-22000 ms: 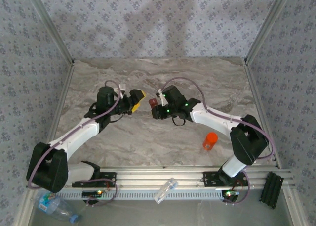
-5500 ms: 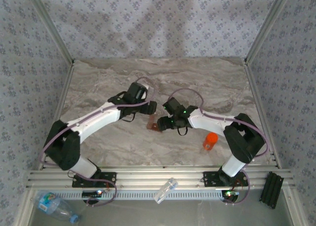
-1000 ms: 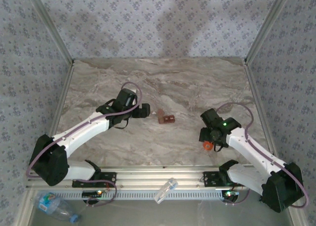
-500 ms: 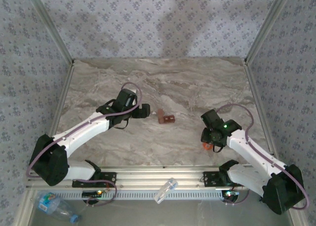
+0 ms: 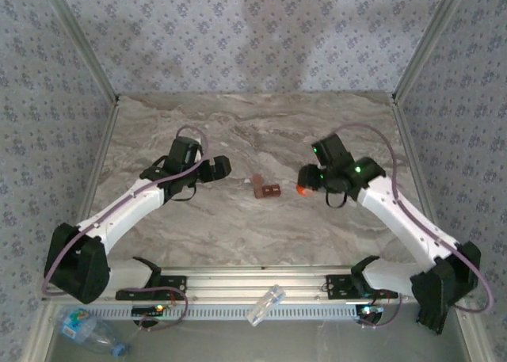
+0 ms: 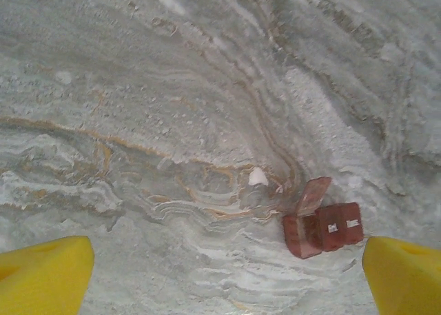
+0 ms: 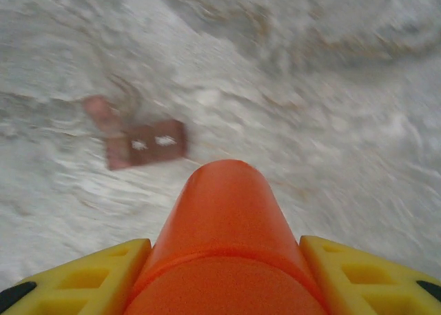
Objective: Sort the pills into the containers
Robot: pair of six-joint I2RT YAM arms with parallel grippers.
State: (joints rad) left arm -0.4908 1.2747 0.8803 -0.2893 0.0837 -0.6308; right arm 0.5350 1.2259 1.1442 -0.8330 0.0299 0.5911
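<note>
Top external: one orange-red pill bottle (image 5: 303, 190), one brown lidded box (image 5: 267, 190).

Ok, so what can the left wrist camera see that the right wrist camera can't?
Left wrist camera: a small white mark in the marble a little way from the brown-red pill box, whose lid stands open, and the left tool wide open with nothing in it.

Right wrist camera: the orange pill bottle squeezed in the right tool.

Both: that pill box on the marble table, though the right wrist picture is blurry.
</note>
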